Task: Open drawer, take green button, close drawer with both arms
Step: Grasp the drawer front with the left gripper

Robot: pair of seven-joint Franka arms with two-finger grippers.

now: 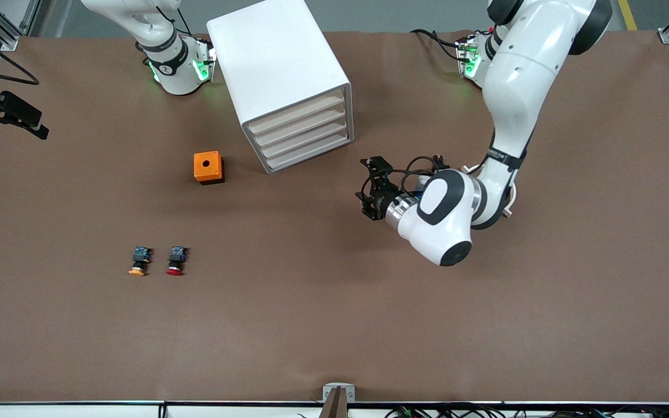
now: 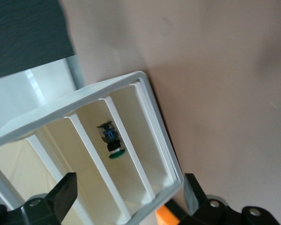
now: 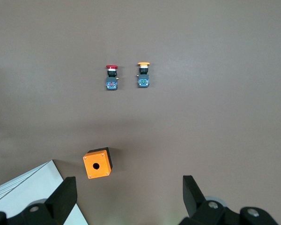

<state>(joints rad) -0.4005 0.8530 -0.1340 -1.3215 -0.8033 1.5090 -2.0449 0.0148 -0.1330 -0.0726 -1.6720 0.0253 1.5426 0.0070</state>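
The white drawer cabinet (image 1: 288,81) stands on the table between the arms' bases, all of its drawers pushed in. The green-capped button (image 2: 111,140) lies inside one drawer and shows through the drawer front in the left wrist view only. My left gripper (image 1: 371,190) hovers low in front of the drawers, a short way off, open and empty (image 2: 129,197). My right gripper (image 3: 129,199) is open and empty, high over the table beside the cabinet; the front view shows only that arm's base (image 1: 175,64) and gripper.
An orange box (image 1: 208,167) with a round hole stands beside the cabinet toward the right arm's end, also in the right wrist view (image 3: 97,163). An orange-capped button (image 1: 139,261) and a red-capped button (image 1: 176,261) lie side by side nearer the front camera.
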